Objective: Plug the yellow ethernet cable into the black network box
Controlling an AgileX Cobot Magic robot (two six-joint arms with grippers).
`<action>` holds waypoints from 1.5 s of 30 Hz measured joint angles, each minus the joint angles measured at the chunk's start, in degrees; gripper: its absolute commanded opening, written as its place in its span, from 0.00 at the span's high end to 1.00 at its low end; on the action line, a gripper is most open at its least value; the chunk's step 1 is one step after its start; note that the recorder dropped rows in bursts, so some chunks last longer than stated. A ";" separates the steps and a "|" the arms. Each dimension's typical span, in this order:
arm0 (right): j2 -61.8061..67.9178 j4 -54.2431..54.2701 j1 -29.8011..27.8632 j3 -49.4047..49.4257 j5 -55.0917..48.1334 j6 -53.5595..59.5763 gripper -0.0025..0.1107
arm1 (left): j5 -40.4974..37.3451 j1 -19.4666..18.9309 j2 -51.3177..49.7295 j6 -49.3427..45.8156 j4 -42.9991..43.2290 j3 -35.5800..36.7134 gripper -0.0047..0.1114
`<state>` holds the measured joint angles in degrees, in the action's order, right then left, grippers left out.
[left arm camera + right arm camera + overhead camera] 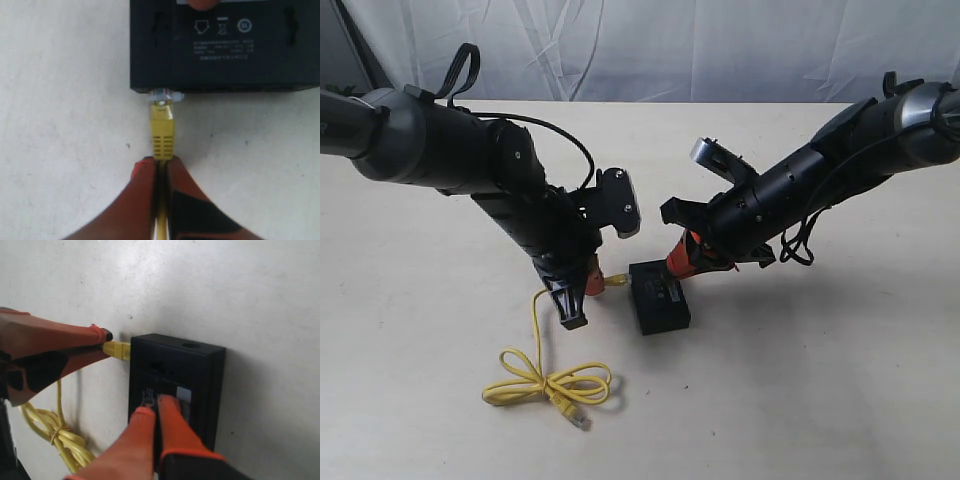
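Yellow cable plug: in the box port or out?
At the port: plug tip meets black network box edge, yellow boot outside. Seated: cannot tell.

We count one yellow cable [548, 384] with two plugs, a first plug [165, 96] and a second plug [582, 422]. We count one black box [658, 308] bearing one white label [184, 394], one table [820, 380], and two grippers: one left gripper [160, 161] and one right gripper [152, 409].

surface [840, 400]: pale cream, matte, a few tiny dark specks | backdrop [670, 45]: white creased sheet hanging behind the surface's far edge, across nearly the whole width
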<state>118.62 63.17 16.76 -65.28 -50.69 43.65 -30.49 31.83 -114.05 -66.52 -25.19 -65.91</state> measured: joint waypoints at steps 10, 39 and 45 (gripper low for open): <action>0.00 0.00 0.00 0.00 0.00 0.00 0.98 | 0.00 0.00 0.00 0.00 1.04 0.00 0.96; 0.73 -4.20 0.00 0.00 4.57 -3.58 0.98 | 0.00 0.00 0.00 0.00 -1.07 0.00 0.96; 0.93 -2.04 0.00 0.00 3.68 -1.78 0.98 | 0.00 -0.26 0.00 0.00 -1.97 0.00 0.96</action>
<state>119.55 61.13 16.76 -65.28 -47.01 41.87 -30.49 31.57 -114.05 -66.52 -27.16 -65.91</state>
